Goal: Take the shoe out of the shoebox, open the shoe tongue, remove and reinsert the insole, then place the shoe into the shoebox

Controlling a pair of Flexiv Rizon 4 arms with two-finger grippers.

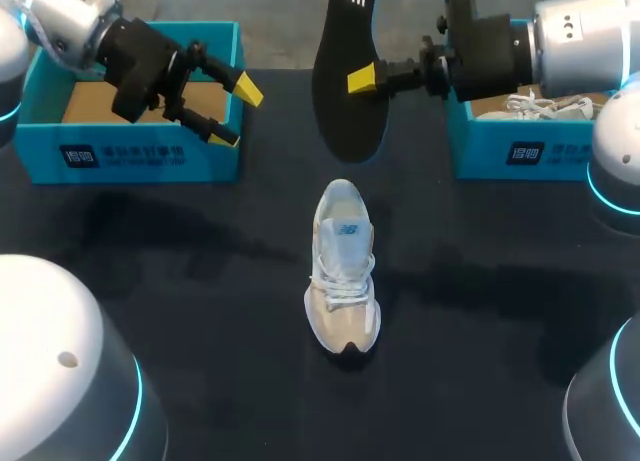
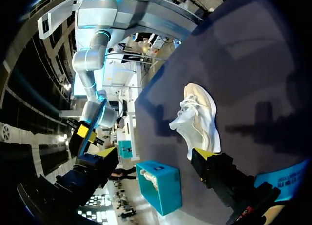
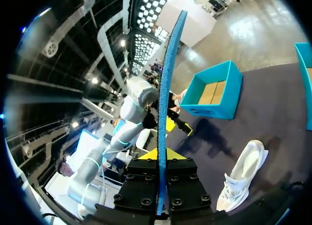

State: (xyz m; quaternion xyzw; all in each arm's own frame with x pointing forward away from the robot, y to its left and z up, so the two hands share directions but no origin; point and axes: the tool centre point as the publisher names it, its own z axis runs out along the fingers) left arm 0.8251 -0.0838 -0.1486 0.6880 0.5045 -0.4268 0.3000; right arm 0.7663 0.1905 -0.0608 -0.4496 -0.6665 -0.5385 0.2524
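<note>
A white and beige shoe (image 1: 343, 266) stands upright mid-table, toe toward the front edge. My right gripper (image 1: 364, 79) is shut on a black insole (image 1: 345, 111) with a blue edge, held on edge in the air behind the shoe. In the right wrist view the insole (image 3: 168, 83) rises straight out from between the shut fingers, with the shoe (image 3: 241, 178) below and beside it. My left gripper (image 1: 238, 113) hangs open and empty over the front right corner of the left blue shoebox (image 1: 130, 153). The left wrist view has the shoe (image 2: 200, 120) ahead of its open gripper (image 2: 156, 154).
A second blue shoebox (image 1: 505, 149) at the back right holds another white shoe (image 1: 545, 106). The left shoebox (image 3: 214, 95) shows only its cardboard floor. Dark bare table surrounds the shoe on all sides.
</note>
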